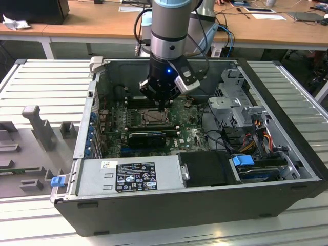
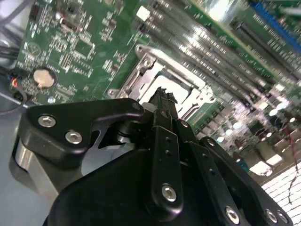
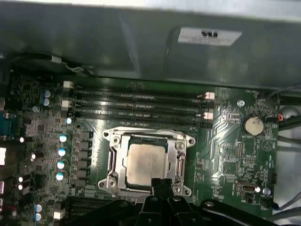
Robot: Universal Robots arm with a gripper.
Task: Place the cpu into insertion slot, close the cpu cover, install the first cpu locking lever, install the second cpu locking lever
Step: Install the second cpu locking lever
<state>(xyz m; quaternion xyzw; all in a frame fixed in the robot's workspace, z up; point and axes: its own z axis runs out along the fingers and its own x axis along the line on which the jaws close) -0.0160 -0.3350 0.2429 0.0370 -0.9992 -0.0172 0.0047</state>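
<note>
Silvery-tan and square, the flat metal cpu [image 3: 146, 163] lies seated in the dark-rimmed square insertion slot [image 3: 114, 160] on the green motherboard [image 3: 230, 141], directly ahead of the jaw tips in the first wrist view; the thin dark-silver cpu cover [image 3: 180, 162] frames the chip, its cut-out centre leaving the pale face bare, though whether the frame is latched I cannot tell. Just short of the chip's near edge hangs the black two-fingered gripper [image 3: 161, 182], its jaws pressed together with nothing between them; in the second wrist view the same gripper [image 2: 164, 94] points its closed tips at the socket's rim, and whether they touch the metal I cannot tell. Beyond the socket from the jaws run the long black memory slots [image 3: 141, 106]; off to one side of the jaws sits a round silver coin battery [image 3: 253, 125]. From where the exterior view looks, the gripper [image 1: 163, 107] reaches down from the grey and blue-ringed arm [image 1: 171, 31] into the open black computer case [image 1: 195, 205]; well away from the jaws, along the case's near wall, lies the grey boxy power supply [image 1: 128, 177] with its black label.
</note>
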